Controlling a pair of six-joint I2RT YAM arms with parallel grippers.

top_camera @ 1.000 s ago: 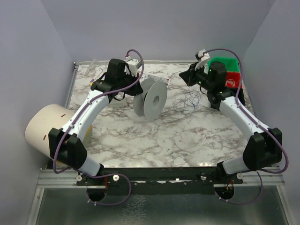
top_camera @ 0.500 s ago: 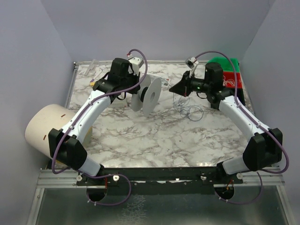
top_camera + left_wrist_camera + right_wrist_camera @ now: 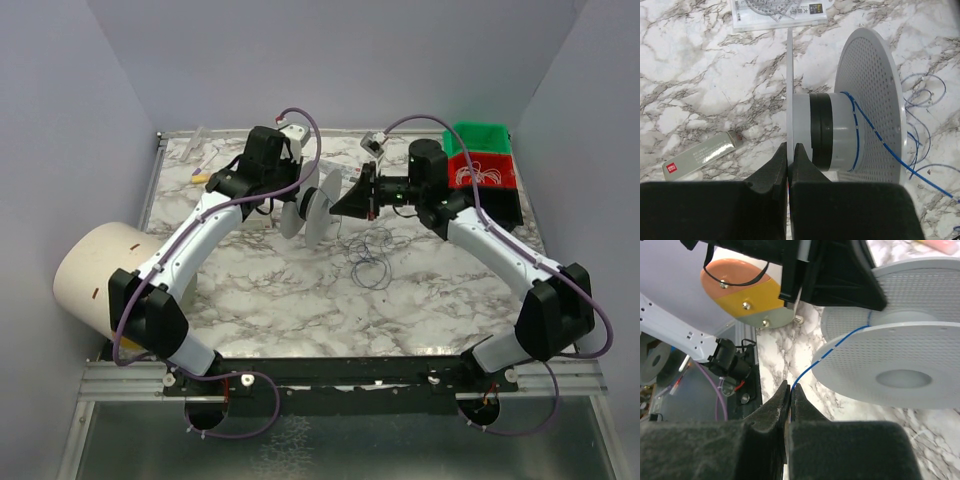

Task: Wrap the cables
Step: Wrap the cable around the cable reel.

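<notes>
The left tool (image 3: 790, 152) clamps the spool (image 3: 870, 95) by its flange (image 3: 789, 75); the right tool (image 3: 790, 390) pinches the blue cable (image 3: 832, 347) (fairly taut). I'd circle the hub (image 3: 842, 130) under steady tension.

Cable (image 3: 910, 171) end apparently off-frame right.

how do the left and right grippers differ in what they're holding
The left gripper pinches the edge of one flange of the white spool; the right gripper pinches the thin blue cable. The left gripper's load is rigid, while the right gripper's cable runs straight to the spool's hub. Both are shut.
</notes>
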